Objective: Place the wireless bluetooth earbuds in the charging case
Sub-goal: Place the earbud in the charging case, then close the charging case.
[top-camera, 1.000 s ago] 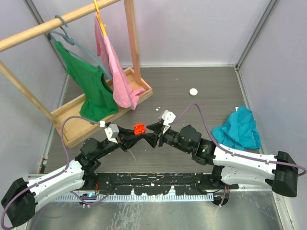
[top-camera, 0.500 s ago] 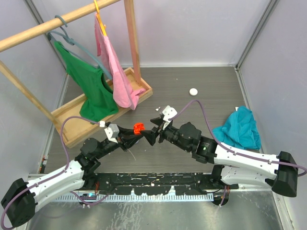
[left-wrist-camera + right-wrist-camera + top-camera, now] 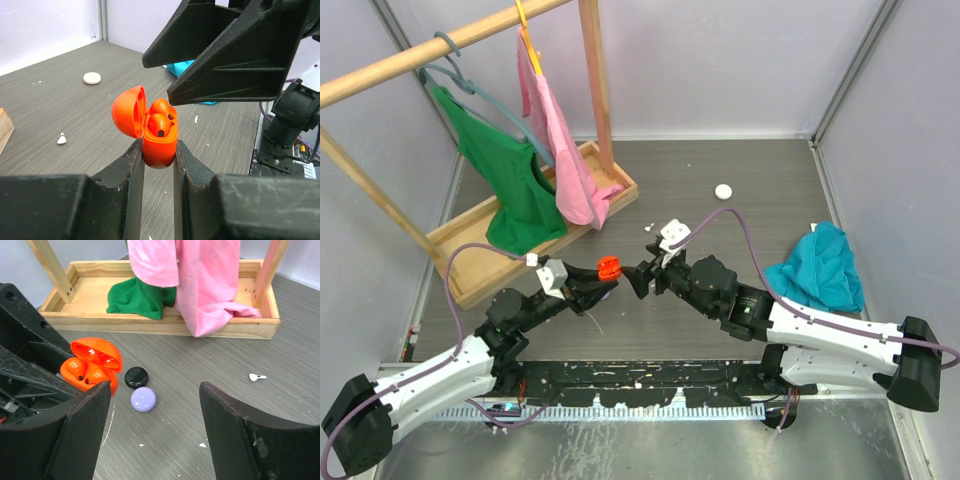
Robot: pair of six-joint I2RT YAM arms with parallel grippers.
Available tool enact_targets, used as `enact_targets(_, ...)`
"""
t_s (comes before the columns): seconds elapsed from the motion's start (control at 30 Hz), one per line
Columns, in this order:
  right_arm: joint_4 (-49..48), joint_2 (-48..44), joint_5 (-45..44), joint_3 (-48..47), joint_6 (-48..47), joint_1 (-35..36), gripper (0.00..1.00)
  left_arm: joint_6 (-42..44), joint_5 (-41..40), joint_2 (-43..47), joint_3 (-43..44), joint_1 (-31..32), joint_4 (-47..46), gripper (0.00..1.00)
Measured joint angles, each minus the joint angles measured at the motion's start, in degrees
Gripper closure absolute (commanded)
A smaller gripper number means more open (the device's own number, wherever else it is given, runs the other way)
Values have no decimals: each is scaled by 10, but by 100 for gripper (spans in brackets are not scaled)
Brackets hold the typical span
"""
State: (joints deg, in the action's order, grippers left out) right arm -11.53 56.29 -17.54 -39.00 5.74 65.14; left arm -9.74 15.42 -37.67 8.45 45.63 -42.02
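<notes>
- The left jaws are clamped narrow on the lower body of the orange case (image 3: pixel 159 150), one jaw on each side, and hold it upright.
- The case's lid (image 3: pixel 127 112) is swung open to one side.
- Two orange buds (image 3: pixel 158 121) sit inside the case, side by side in their sockets, rounded heads up.
- The right jaws stand wide apart with nothing between them.
- In the left wrist view the right fingers (image 3: pixel 235 60) hang just above and behind the open case, not touching it.
- From above, the two arms meet tip to tip near the middle of the counter (image 3: pixel 750 230), with the case between them.
- One white bud (image 3: pixel 257 376) lies loose on the counter, well apart from the case, short of the wooden tray (image 3: pixel 150 324).
- A black puck (image 3: pixel 136 377) and a lilac puck (image 3: pixel 143 399) lie close together on the counter, seen just beside the case in the right wrist view.
- A white puck (image 3: pixel 723 191) lies alone farther back on the counter.
- A green shirt (image 3: pixel 515 190) and a pink cloth (image 3: pixel 565 150) hang from the rack, and their lower ends rest in the tray.
- A teal cloth (image 3: pixel 815 268) is bunched at the right edge of the counter.
</notes>
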Motion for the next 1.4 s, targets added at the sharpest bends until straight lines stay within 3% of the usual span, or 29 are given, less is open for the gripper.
enact_targets(0.27, 24, -4, -4, 0, -7, -15, 20, 3, 9, 12, 0, 0, 6, 100)
enact_targets(0.67, 69, -5, 307, -32, 35, -197, 17, 25, 21, 14, -1, 0, 37, 100)
enact_targets(0.97, 75, 76, 508, -96, 52, -225, 16, 59, 87, -54, 34, 0, 47, 100)
enact_targets(1.4, 146, 143, 637, -137, 36, -228, 24, 63, 145, -110, 64, 0, 28, 100)
